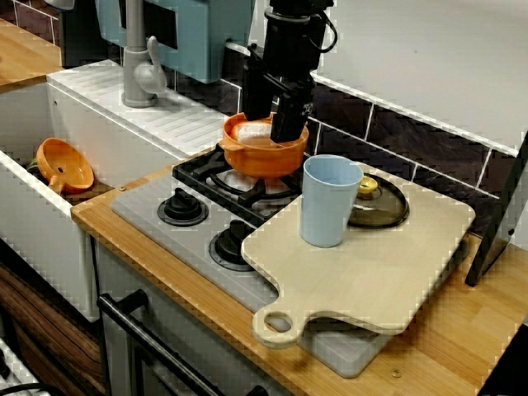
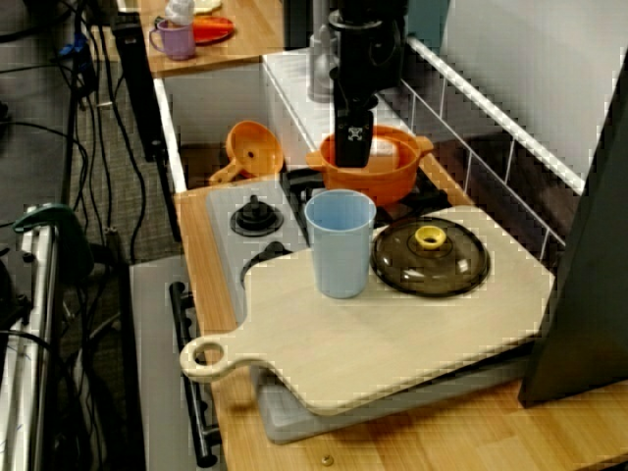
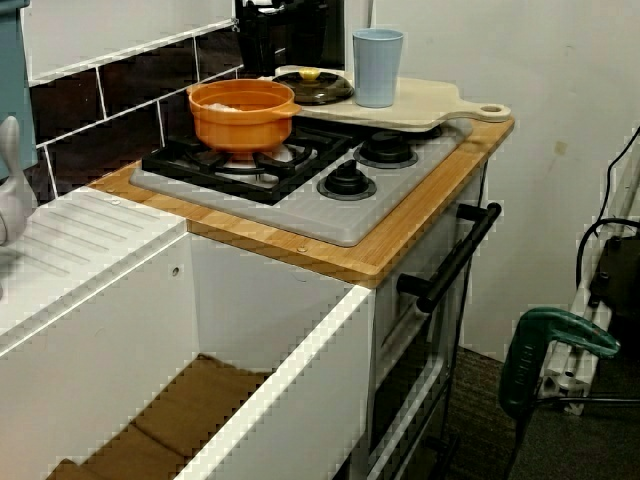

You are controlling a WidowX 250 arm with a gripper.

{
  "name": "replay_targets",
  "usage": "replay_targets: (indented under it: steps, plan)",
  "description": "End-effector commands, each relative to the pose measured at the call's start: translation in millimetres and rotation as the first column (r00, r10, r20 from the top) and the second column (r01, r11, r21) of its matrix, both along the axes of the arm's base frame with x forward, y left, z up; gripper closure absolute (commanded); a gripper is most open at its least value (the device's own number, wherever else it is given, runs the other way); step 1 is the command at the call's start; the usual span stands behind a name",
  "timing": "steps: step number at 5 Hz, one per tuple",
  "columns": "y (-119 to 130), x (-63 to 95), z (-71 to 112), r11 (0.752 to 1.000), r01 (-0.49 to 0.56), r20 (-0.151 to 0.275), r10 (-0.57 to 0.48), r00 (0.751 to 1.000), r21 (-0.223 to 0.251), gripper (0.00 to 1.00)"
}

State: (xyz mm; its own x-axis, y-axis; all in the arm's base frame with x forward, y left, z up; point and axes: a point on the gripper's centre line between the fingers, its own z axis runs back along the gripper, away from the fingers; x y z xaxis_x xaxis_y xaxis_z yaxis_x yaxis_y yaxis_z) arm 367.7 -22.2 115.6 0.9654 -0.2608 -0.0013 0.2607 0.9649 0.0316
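Seeing an orange pot (image 1: 264, 157) parked on the stove (image 1: 144, 206), back burner, with a blue cup (image 1: 328, 202) just beside it on the cutting board (image 1: 388, 264). Got the gripper (image 1: 271, 124) hovering above the edge of that pot with fingers (image 1: 290, 115) spread apart over something white (image 1: 252, 132).

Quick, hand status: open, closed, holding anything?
Hand: hovering above the orange pot's edge. It is open and not holding anything; its fingers are spread apart.

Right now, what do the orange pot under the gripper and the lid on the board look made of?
Orange pot: probably plastic, matte with a faint sheen, uniform moulded colour. Lid: smoky translucent plastic or glass, with glossy highlights on its dome.
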Motion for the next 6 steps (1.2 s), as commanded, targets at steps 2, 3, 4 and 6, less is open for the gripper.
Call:
replay_targets:
  steps: [2, 3, 4, 6]
  plan:
    - [-6.6, -8.7, 17.0, 0.999, 0.037, -0.001, -0.037, 0.999, -0.002, 0.00]
    - [-5.3, -17.4, 34.7, 0.999, 0.049, 0.012, -0.049, 0.999, -0.021, 0.00]
    - [0.8, -21.8, 44.9, 0.997, 0.064, -0.004, -0.064, 0.998, -0.052, 0.00]
    - [1.2, -29.5, 43.1, 0.995, 0.093, 0.020, -0.093, 0.995, -0.037, 0.00]
